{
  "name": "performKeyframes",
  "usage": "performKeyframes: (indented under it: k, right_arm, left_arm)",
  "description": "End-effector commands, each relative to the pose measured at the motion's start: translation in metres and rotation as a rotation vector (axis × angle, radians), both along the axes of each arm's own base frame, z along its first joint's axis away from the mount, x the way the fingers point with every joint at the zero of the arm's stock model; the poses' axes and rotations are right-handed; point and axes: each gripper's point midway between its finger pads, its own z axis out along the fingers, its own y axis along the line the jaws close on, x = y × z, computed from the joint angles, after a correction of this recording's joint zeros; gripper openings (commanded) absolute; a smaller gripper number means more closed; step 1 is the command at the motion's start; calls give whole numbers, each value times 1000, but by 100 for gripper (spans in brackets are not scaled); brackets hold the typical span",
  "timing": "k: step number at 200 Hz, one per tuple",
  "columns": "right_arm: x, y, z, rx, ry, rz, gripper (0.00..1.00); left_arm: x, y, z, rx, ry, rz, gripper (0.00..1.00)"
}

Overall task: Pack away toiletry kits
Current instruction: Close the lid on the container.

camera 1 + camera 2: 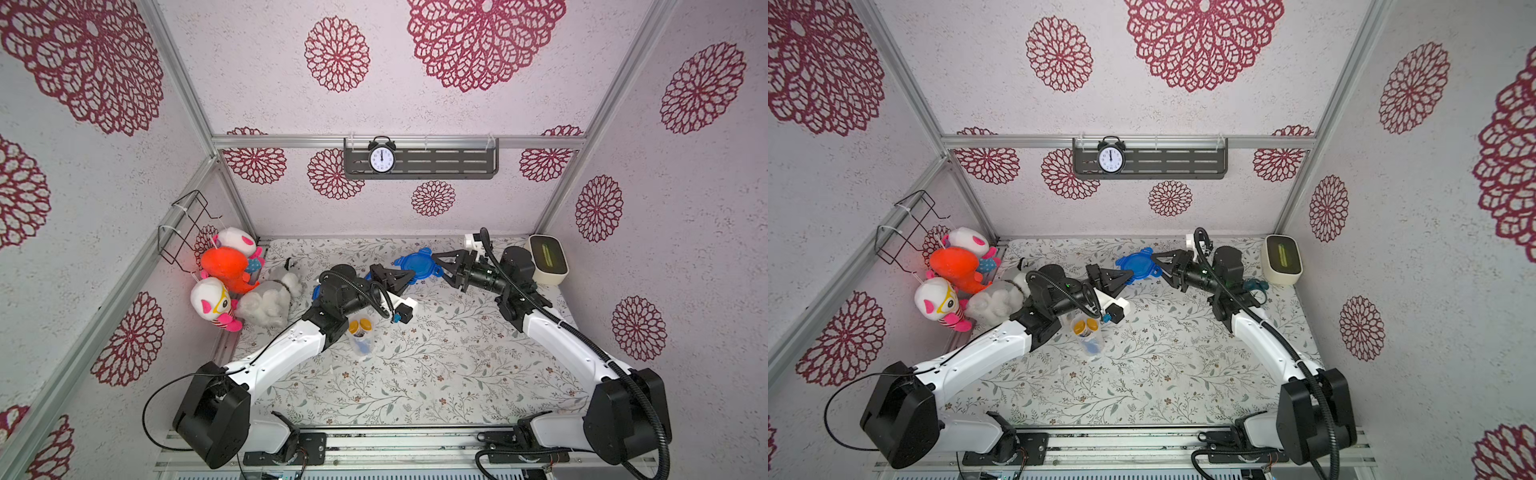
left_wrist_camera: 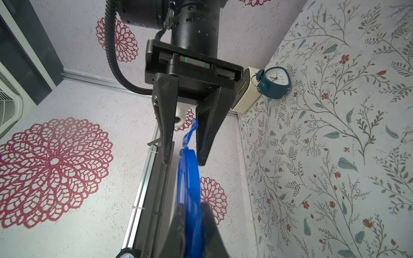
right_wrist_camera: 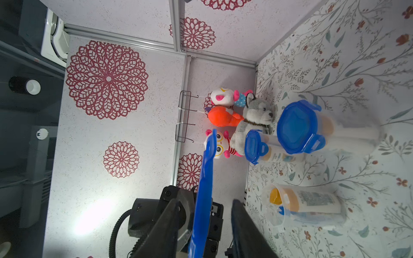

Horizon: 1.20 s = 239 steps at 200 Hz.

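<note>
Two closed cups | open cup awaits your lid | left gripper clamps lid | right gripper jaws apart around it

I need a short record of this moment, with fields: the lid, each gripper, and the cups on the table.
blue lid: between the two grippers
left gripper: shut on one edge of the lid
right gripper: jaws apart, one on each side of the opposite tab
open cup: upright, no lid, orange-capped bottles inside
lidded cups: two, standing beside the husky plush
</note>
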Motion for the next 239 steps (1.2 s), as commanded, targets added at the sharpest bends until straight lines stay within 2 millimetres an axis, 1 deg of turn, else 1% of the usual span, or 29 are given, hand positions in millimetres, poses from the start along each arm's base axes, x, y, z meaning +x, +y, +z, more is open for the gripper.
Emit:
performKeyframes:
  k: [1, 27, 46, 57, 66, 72, 77, 82, 92, 96, 97, 100, 101, 106, 115, 131, 136, 139, 152, 165, 179, 181, 183, 186, 197, 212, 215, 225, 239]
  right_arm:
    - [-10, 6, 18, 38, -50, 54, 33]
    - [-12, 10, 15, 45, -37, 77, 28]
    - [-13, 11, 14, 46, -33, 89, 19]
    - [-13, 11, 12, 44, -28, 89, 18]
    - [-13, 11, 10, 41, -27, 92, 13]
    - [-12, 11, 9, 38, -28, 91, 9]
    - [-11, 10, 8, 33, -32, 88, 7]
    - [-10, 8, 7, 25, -36, 80, 6]
    - [-8, 5, 6, 16, -51, 64, 6]
    - [-7, 4, 6, 17, -59, 58, 5]
    - [-7, 3, 6, 17, -58, 55, 5]
    - [-6, 2, 7, 19, -66, 48, 5]
    - [-5, 2, 6, 20, -67, 45, 5]
    - [-4, -1, 7, 21, -80, 30, 5]
    - [-2, -5, 7, 18, -107, -2, 5]
    - [3, -12, 4, -17, -159, -78, 6]
    - [4, -13, 2, -24, -170, -98, 6]
    - [4, -14, 1, -27, -177, -109, 6]
    - [5, -15, -6, -24, -187, -141, 6]
    - [5, -14, -16, -25, -183, -171, 6]
    - [2, -6, -25, -23, -177, -171, 5]
    - [2, -4, -26, -21, -176, -171, 5]
    - [1, -2, -26, -20, -177, -171, 6]
    - [0, 1, -27, -19, -178, -168, 5]
    - [-5, 15, -27, -12, -190, -135, 6]
    - [-9, 30, -31, 13, -184, -104, 6]
    - [-10, 32, -31, 18, -183, -100, 6]
    - [-13, 41, -35, 23, -170, -88, 5]
    - [-21, 57, -41, 20, -157, -71, 5]
  left_arm:
    - [-1, -5, 3, 31, -50, -30, 0]
    - [0, -7, -4, 53, -88, -39, 0]
    - [0, -9, -4, 57, -95, -47, 0]
    - [1, -9, -4, 53, -100, -47, 0]
    - [2, -8, -3, 45, -104, -43, 1]
    - [1, -7, -1, 38, -111, -40, 8]
    - [3, -6, 0, 32, -115, -28, 17]
    - [5, -3, 2, 16, -117, -10, 28]
    - [7, 3, 7, -37, -99, 39, 58]
    - [6, 8, 14, -85, -93, 57, 67]
    - [8, 10, 12, -93, -74, 70, 69]
    - [6, 14, 20, -142, -63, 78, 73]
    - [6, 15, 18, -152, -45, 87, 75]
    - [4, 24, 24, -230, -5, 121, 78]
    - [-3, 42, 21, -345, 85, 175, 79]
    - [-20, 74, 6, -511, 280, 249, 83]
    - [-21, 84, 1, -562, 353, 288, 83]
    - [-24, 90, 2, -595, 390, 303, 83]
    - [-28, 113, -6, -701, 598, 404, 83]
    - [-27, 136, -4, -801, 740, 532, 83]
    - [-21, 167, 4, -919, 825, 703, 83]
    - [-20, 169, 7, -933, 836, 717, 83]
    - [-20, 172, 1, -925, 859, 749, 83]
    - [-20, 177, 6, -937, 875, 777, 82]
    - [-18, 190, 8, -975, 958, 879, 82]
    - [-18, 207, 7, -1007, 1050, 1017, 85]
    - [-17, 209, 8, -1020, 1069, 1032, 85]
    - [-19, 214, -1, -1013, 1143, 1086, 87]
    - [-22, 216, -9, -1017, 1215, 1110, 89]
